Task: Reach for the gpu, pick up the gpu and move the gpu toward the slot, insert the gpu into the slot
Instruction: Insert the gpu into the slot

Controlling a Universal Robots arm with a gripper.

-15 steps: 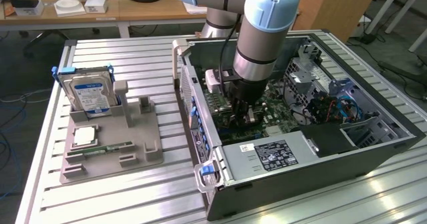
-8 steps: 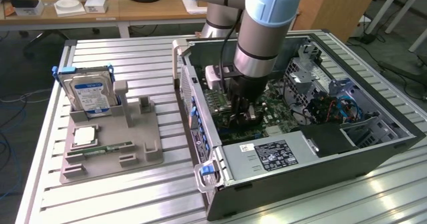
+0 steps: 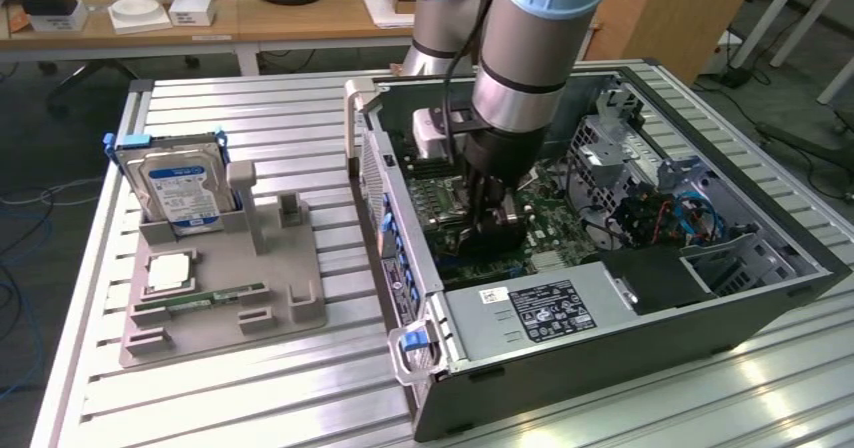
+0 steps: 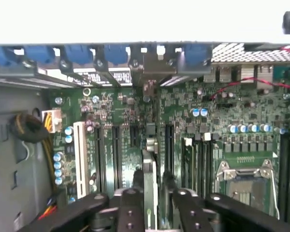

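Standing edge-on between jaws: gpu [image 4: 150,179]

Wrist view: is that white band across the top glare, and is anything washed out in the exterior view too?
Wrist view: the band beyond the case edge is blown out to plain white, yet the motherboard is evenly lit and the gpu reads edge-on between the gripper fingers. Exterior view: bright glare on the table slats near the case.
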